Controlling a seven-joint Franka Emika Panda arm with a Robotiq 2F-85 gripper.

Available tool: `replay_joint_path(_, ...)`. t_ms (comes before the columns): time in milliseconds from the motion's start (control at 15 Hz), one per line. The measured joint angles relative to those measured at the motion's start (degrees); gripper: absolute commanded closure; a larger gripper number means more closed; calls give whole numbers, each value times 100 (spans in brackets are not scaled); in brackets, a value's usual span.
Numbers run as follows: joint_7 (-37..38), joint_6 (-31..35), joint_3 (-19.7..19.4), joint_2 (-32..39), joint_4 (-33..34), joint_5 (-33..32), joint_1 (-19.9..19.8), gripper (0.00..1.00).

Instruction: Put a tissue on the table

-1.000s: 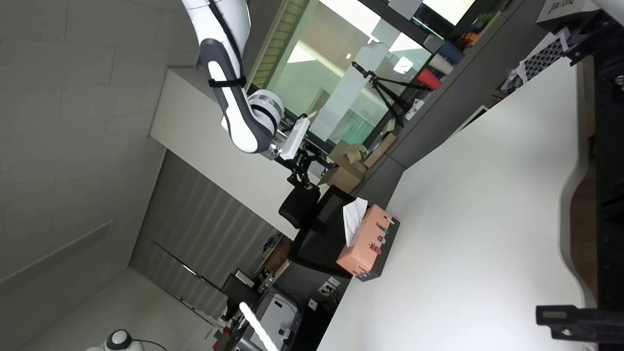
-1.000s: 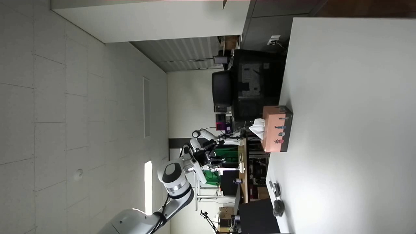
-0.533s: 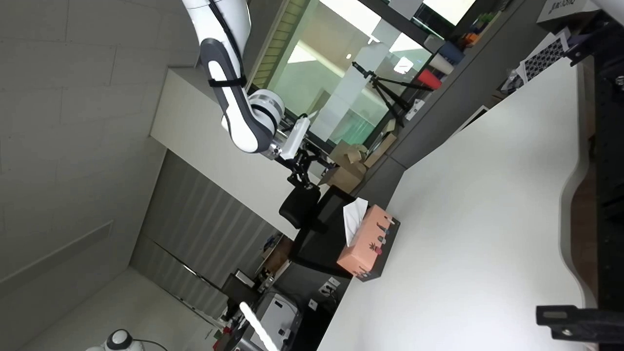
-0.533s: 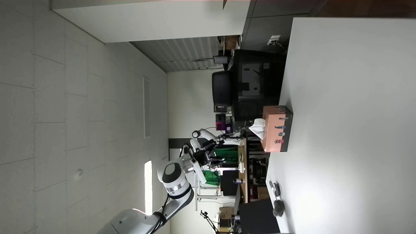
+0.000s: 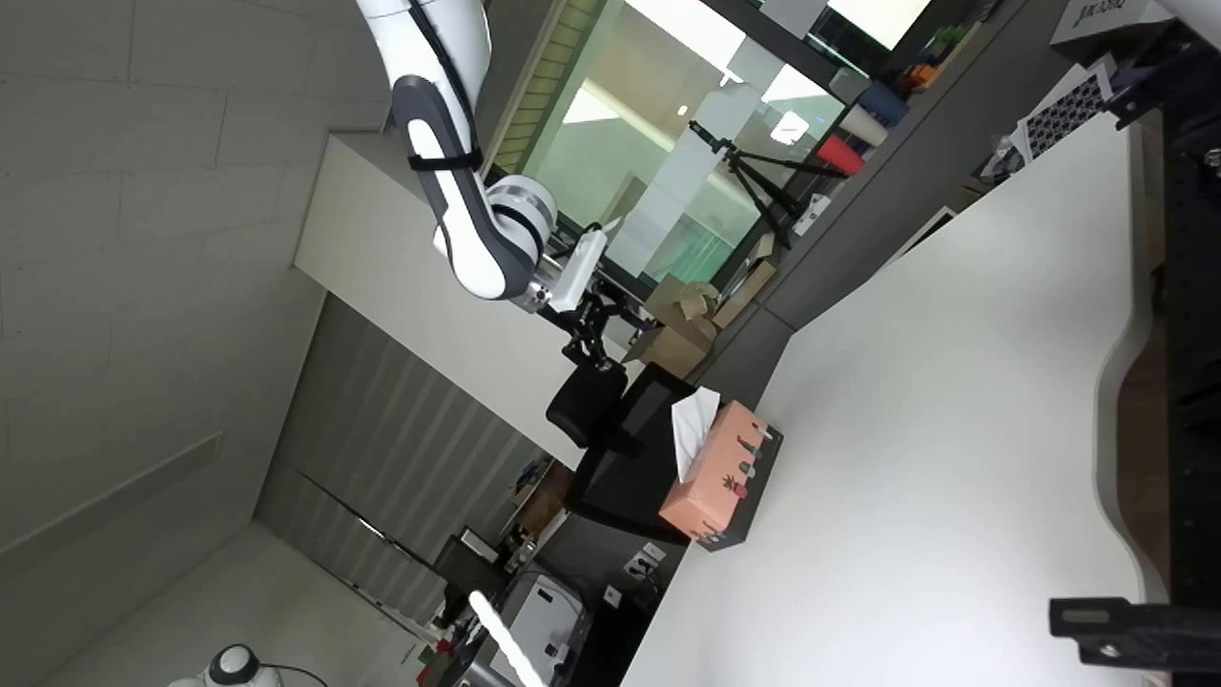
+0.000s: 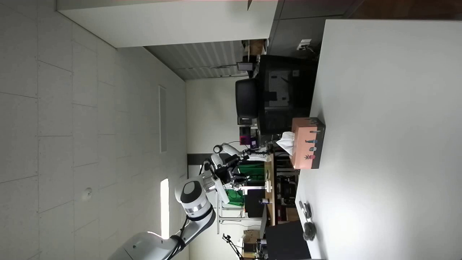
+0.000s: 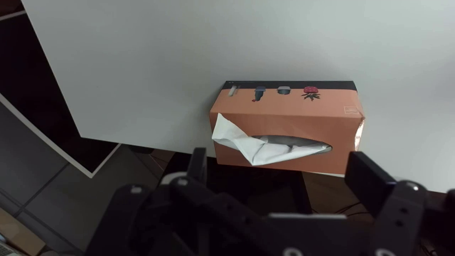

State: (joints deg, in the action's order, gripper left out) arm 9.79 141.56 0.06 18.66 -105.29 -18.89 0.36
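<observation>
The white tissue [image 5: 694, 427] sticks up out of the slot of the pinkish-tan box [image 5: 701, 496]; it also shows in an exterior view [image 6: 286, 142] and in the wrist view [image 7: 241, 142]. The box stands near an edge of the white table [image 5: 916, 458]. In the wrist view the tissue leans left over the slot, its lower part inside the box. My gripper [image 7: 278, 156] is open and empty, its two black fingers spread wide, above and apart from the tissue. In both exterior views the gripper [image 5: 596, 358] hangs above the table's level [image 6: 240, 180].
A black office chair [image 6: 285, 95] stands just past the table edge beside the box. A grey fuzzy object [image 6: 309, 231] and a small dark item [image 6: 306, 209] lie near the table's edge. A black bracket [image 5: 1126, 632] juts over the table. Cardboard boxes [image 5: 675, 343] stand behind.
</observation>
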Motion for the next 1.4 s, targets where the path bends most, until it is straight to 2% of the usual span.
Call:
replay_joint_path(333,-1367,766,-99,448,248,-54,-20,0)
replay_joint_path(733,-3102,848,-140,1387,1180,-257,-90,0)
replay_joint_path(1067,-5355,236,806,2209,2194,180,-852,0)
replay_joint_path(1200,-6121,-160,879,2490,2665,389,-917,0)
replay_joint_path(1400,-6767,-700,849,2850,3326,577,-877,0)
